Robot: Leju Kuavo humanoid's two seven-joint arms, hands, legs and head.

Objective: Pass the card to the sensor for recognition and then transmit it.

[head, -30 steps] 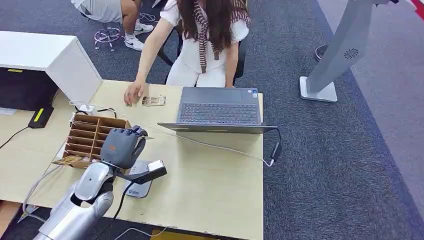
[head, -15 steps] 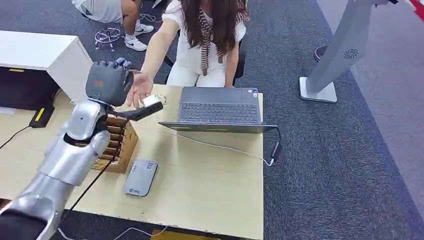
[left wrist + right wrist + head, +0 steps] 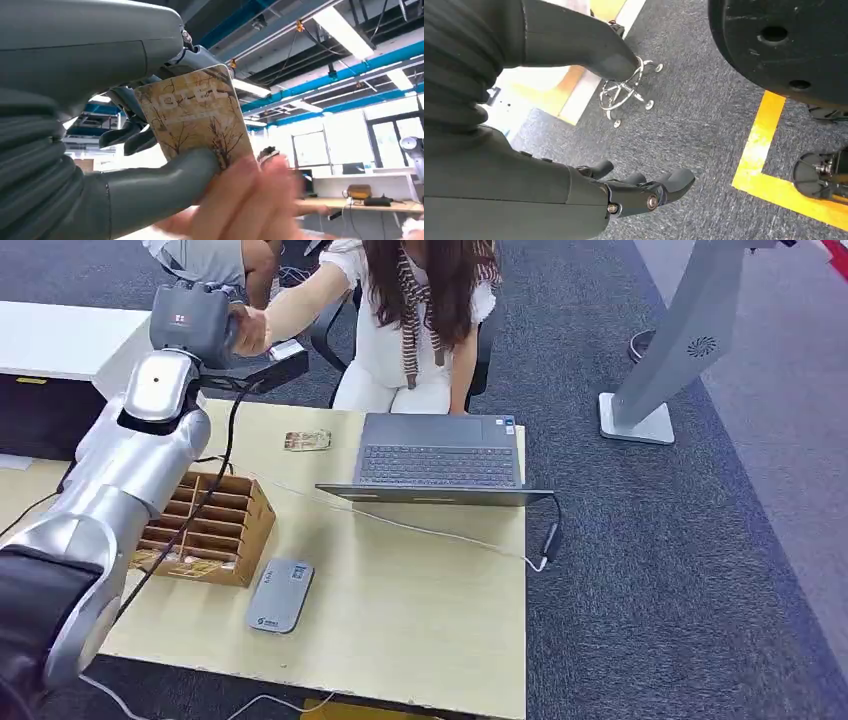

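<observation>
The bench carries a laptop, a compartmented box, a grey sensor just beside the box, and a spare card near the far edge. A seated person reaches an arm over that edge. The left hand is raised beyond the bench, thumb and fingers clamped on the card, which shows brown with bare-tree print in the left wrist view. The person's hand meets the left hand; its blurred fingers touch the card's edge. The right hand hangs over grey carpet with a yellow line, fingers apart and holding nothing.
</observation>
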